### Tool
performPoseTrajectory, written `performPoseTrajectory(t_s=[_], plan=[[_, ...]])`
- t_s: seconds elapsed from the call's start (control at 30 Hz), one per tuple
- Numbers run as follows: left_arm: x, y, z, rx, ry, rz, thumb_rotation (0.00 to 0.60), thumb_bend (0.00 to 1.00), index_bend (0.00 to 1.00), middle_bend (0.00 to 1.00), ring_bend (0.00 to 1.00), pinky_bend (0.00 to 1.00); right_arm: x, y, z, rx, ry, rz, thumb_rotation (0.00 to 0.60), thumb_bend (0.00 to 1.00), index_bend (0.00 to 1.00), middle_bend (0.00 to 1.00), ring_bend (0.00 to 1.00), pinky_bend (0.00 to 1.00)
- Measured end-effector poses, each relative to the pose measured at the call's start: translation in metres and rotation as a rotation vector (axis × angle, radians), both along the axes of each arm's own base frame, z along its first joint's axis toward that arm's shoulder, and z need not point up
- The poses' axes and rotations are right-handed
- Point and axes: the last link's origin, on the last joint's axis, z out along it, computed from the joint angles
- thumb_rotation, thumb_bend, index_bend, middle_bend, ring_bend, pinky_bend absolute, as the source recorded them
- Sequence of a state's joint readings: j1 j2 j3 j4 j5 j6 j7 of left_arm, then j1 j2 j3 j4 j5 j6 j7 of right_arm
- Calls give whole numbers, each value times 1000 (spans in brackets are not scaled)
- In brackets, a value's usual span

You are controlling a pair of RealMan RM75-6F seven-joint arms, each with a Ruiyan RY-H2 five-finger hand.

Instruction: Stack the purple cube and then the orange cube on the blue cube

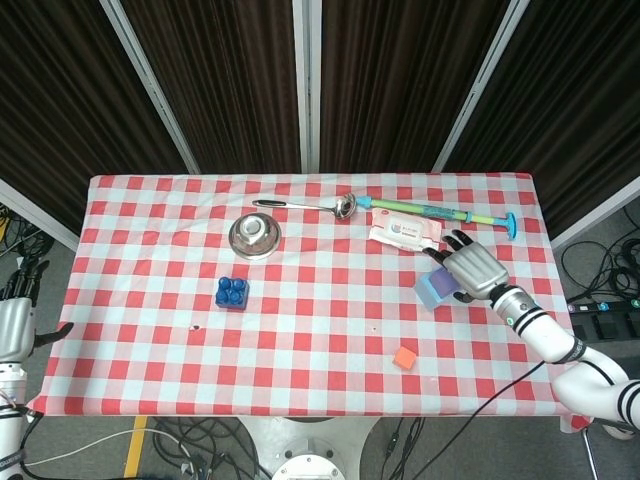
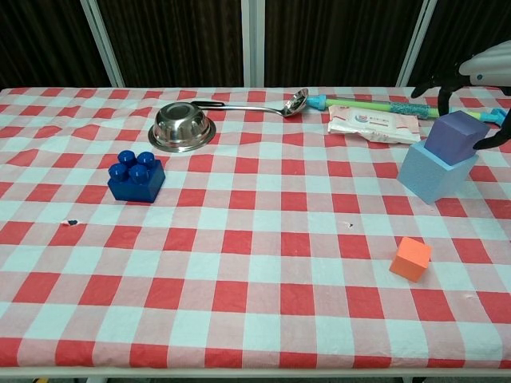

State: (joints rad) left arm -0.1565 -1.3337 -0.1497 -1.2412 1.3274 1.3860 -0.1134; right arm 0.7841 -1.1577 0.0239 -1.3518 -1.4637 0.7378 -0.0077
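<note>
The orange cube (image 2: 410,258) waits on the counter (image 2: 255,319), nearer the robot than the right hand (image 1: 472,270). That hand is open around the purple cube (image 2: 455,137) on the blue cube (image 2: 435,171); seat it square, then draw back gently. The chest view shows the cubes touching; the head view shows the hand's back and the left hand (image 1: 14,322), its grip unreadable.

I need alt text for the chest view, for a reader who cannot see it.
The right hand is open around a purple cube on top of a light blue cube on a red-checked table. An orange cube lies nearer.
</note>
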Motion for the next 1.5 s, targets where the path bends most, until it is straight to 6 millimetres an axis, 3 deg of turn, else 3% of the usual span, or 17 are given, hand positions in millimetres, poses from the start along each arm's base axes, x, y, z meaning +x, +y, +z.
performPoseTrajectory(t_s=[0.17,0.37,0.6,0.7,0.9,1.5], plan=[[0,0,1,4,-6,0,600,74,143,170,141,280,4,-2,5,-11,-5,11,600,33,0,159,0,14],[0,0,4,15,-8,-3,600,74,143,170,140,280,20,5,11,-11,-32,55,600,29,0,179,0,0],[1,-1,6,24,-11,-6,600,75,144,170,140,280,61,42,13,20,-80,245,600,29,0,231,2,0],[1,-1,6,25,-10,-7,600,74,144,170,141,280,68,64,6,69,-65,323,600,34,6,269,16,0],[1,-1,7,30,-6,-8,600,74,144,170,141,280,58,94,-17,204,-10,376,600,46,39,334,51,0],[0,-1,6,32,5,-3,600,74,144,170,141,280,34,102,-52,319,36,366,600,77,59,379,82,0]])
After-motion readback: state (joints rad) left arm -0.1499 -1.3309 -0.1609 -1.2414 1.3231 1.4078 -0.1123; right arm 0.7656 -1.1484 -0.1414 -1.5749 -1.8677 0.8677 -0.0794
